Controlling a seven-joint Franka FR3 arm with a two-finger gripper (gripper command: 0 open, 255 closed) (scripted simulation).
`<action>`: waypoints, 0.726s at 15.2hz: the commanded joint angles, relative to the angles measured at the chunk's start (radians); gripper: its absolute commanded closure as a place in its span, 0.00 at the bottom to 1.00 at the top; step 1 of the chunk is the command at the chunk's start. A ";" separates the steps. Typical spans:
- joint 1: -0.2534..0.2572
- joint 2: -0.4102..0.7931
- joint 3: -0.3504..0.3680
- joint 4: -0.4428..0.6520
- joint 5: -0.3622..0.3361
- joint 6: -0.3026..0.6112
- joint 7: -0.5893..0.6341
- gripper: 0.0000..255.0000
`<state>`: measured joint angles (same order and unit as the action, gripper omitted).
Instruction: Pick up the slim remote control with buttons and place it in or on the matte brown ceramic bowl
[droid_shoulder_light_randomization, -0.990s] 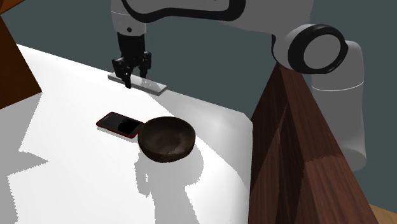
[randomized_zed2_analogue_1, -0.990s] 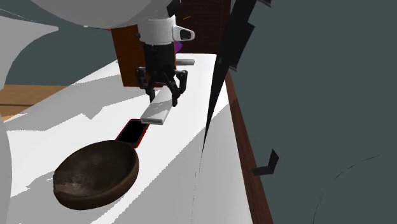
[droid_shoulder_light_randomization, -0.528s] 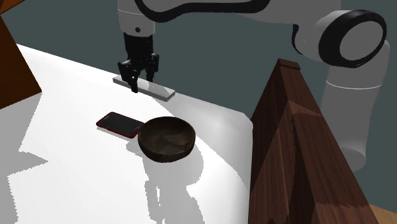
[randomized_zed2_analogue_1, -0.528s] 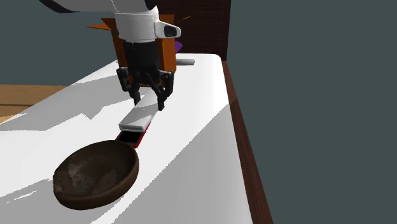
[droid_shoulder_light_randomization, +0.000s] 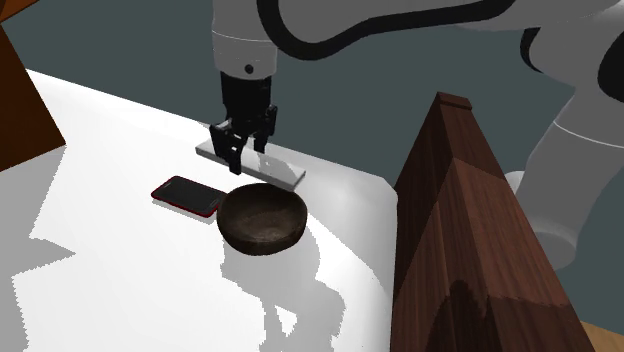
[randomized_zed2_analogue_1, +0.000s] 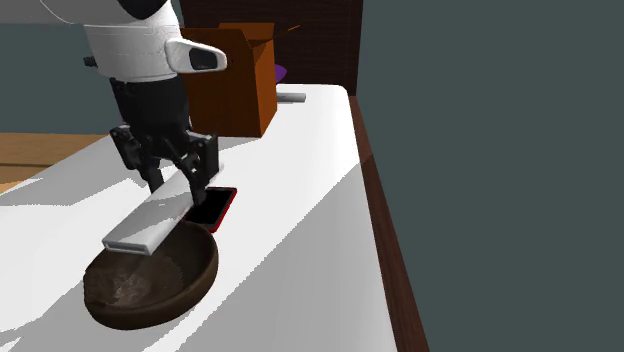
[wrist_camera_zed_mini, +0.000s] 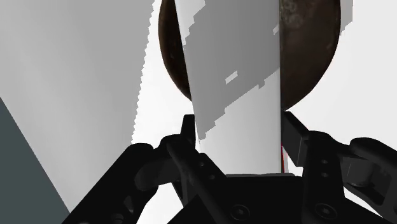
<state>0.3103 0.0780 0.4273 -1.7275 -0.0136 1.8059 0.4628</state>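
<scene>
**Remote held over the bowl**

The remote (droid_shoulder_light_randomization: 278, 172) is being gripped by the end effector (droid_shoulder_light_randomization: 240, 160), whose two black fingers are being pressed against the remote's long sides near one end. In the wrist view the remote (wrist_camera_zed_mini: 235, 76) is being clasped between both fingers (wrist_camera_zed_mini: 189, 135), with no gap showing on either side. The remote is being rendered as a plain pale grey slab, and no buttons are being shown on it.

The remote is being held off the white surface (droid_shoulder_light_randomization: 120, 260) and above the dark brown bowl (droid_shoulder_light_randomization: 262, 218). In the second exterior view the remote (randomized_zed2_analogue_1: 145, 228) is being seen tilted, its free end lower and reaching over the bowl (randomized_zed2_analogue_1: 170, 295), while the end effector (randomized_zed2_analogue_1: 175, 195) is being kept at the higher end. Along the end effector (wrist_camera_zed_mini: 240, 137), the slab is being seen reaching over only part of the bowl (wrist_camera_zed_mini: 308, 51). Whether the rim is being touched cannot be told.

A black phone (droid_shoulder_light_randomization: 186, 194) with a red edge is being left flat on the surface (randomized_zed2_analogue_1: 290, 200), just beside the bowl. In the second exterior view the phone (randomized_zed2_analogue_1: 212, 207) is being partly covered by a finger.
</scene>
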 joint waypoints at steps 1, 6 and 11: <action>0.011 -0.058 0.014 -0.062 0.024 0.010 0.022 1.00; 0.025 -0.119 0.028 -0.168 0.052 0.061 0.041 1.00; 0.026 -0.110 0.030 -0.225 0.048 0.127 0.043 1.00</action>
<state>0.3362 -0.0332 0.4566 -1.9419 0.0349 1.9201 0.5056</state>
